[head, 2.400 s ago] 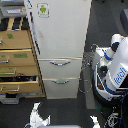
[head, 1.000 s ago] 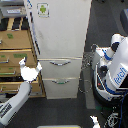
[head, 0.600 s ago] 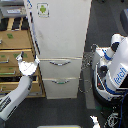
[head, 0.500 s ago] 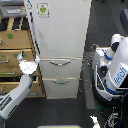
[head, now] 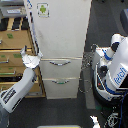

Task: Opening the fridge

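The fridge (head: 62, 30) is a tall white unit in the middle of the exterior view. Its large upper door carries a small green-and-white sticker (head: 43, 9). Two lower drawers below have curved silver handles (head: 59, 63). The doors look shut. My white arm reaches up from the lower left. My gripper (head: 31, 56) is at the fridge's left edge, level with the bottom of the upper door. Its fingers (head: 24, 50) stand a little apart, and I cannot tell if they hold anything.
A tan wooden drawer cabinet (head: 14, 50) stands directly on the fridge's left with drawers pulled out. A white and blue robot body (head: 117, 65) stands at the exterior view's right, with cables (head: 90, 70) between it and the fridge. The floor is dark.
My arm has come up from the bottom of the view to the fridge's left edge. In the last half second the gripper has edged slightly higher and closer to the door edge.
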Controlling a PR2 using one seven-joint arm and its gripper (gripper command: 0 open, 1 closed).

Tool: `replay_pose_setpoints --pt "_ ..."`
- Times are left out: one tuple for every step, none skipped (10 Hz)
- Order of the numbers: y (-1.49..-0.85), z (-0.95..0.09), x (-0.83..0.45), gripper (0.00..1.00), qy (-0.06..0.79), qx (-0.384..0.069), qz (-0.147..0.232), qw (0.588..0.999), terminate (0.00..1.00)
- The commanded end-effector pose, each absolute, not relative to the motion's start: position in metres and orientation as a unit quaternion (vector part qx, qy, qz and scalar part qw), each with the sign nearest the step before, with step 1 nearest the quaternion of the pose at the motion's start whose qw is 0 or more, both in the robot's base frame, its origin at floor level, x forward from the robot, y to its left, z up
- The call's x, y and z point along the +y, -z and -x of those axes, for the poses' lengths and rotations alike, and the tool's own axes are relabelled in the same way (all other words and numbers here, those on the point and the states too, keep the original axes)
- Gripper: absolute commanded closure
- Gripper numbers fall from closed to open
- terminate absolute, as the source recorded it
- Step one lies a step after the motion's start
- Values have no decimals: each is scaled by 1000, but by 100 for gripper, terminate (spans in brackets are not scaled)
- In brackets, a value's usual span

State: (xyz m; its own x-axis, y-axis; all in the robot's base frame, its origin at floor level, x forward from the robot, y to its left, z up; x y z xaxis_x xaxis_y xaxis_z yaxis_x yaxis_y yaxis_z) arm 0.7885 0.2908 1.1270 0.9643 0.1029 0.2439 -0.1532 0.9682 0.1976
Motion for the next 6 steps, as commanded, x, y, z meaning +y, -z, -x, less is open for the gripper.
replay_pose_setpoints --pt "-1111 -846 259 0 -51 -84 -66 993 0" --pt "-1107 -857 254 0 -47 -78 -63 994 0" --pt "-1103 -861 250 0 -41 -77 -71 994 0" --pt "-1100 -867 246 0 -39 -75 -72 994 0" --pt "-1103 -872 238 0 -32 -79 -74 994 0" --pt "-1107 -870 235 0 -27 -83 -75 993 0"
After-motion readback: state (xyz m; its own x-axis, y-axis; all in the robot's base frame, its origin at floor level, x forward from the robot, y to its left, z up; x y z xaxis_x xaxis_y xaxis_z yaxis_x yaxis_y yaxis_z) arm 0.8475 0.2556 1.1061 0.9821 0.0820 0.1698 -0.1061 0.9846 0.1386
